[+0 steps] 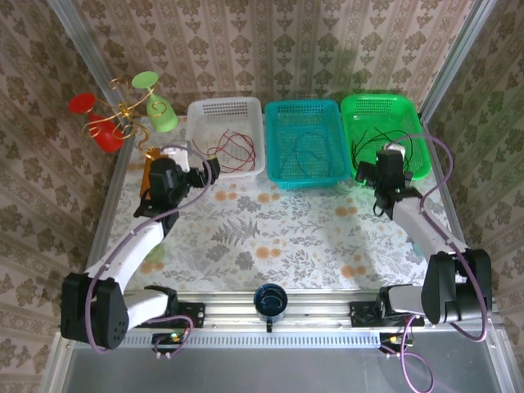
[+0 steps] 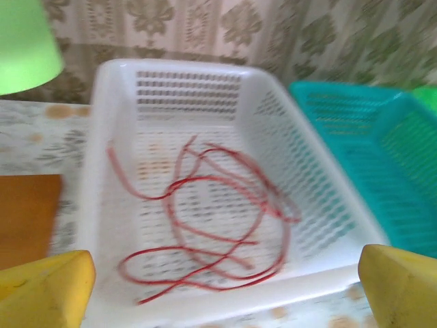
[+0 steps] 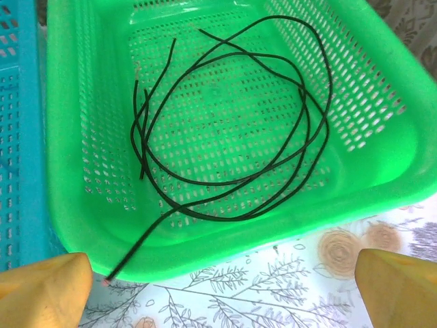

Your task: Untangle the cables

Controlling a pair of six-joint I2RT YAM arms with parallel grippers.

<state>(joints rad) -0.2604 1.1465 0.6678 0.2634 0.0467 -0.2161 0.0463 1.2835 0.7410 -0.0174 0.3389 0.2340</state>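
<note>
We see the cables sorted by colour: the red cable lies looped loosely on the floor of the white basket. The black cable coils in the green basket with one end trailing over the near rim, and a dark cable rests in the teal basket between them. The left gripper hovers before the white basket, jaws spread wide and holding nothing. The right gripper hangs before the green basket, likewise released, with the black cable's trailing end just beside it
</note>
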